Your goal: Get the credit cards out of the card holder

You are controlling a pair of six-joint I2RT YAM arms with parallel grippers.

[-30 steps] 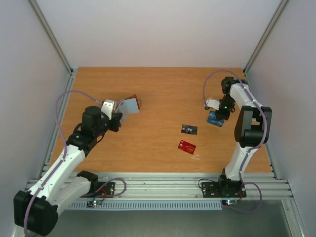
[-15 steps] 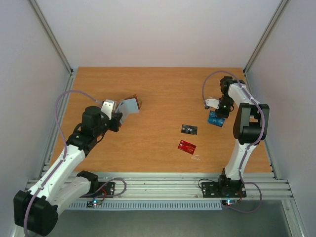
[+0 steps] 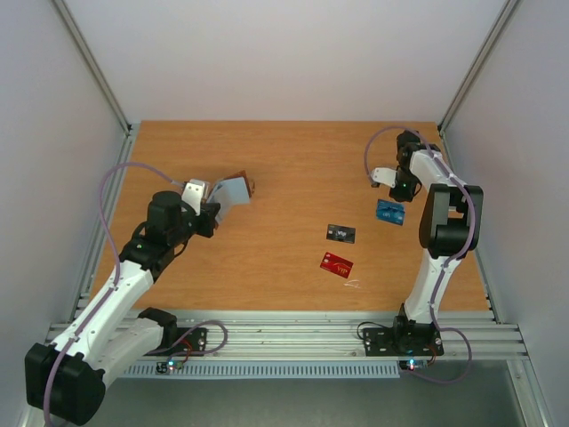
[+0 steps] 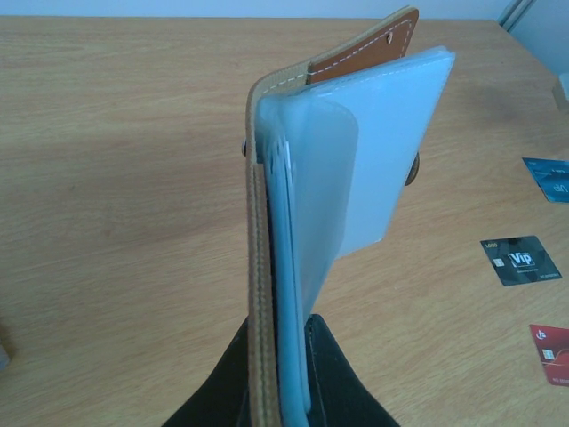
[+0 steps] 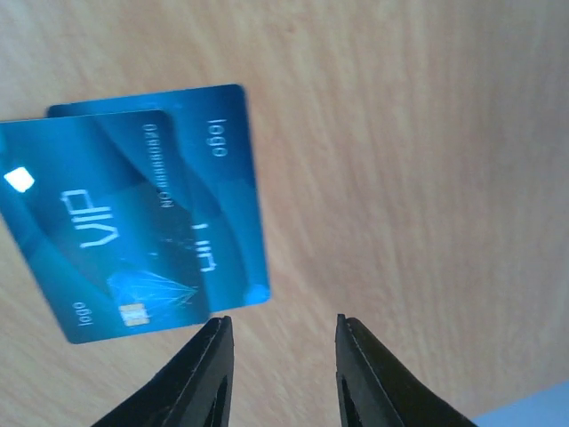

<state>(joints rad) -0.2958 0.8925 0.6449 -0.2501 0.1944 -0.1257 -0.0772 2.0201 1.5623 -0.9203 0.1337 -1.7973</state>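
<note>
The left jaws pinch the lower edge of the card holder [image 3: 233,189], holding it upright and spread open above the worktop [image 3: 293,160], brown leather outside and pale pockets facing out. The right jaws stand apart with nothing between them, just above the blue card [image 3: 389,212], which lies flat near the right edge; the right wrist view shows two overlapping blue faces there. The black card [image 3: 340,233] and the red card [image 3: 337,263] lie flat near each other at mid-worktop, well apart from the holder.
</note>
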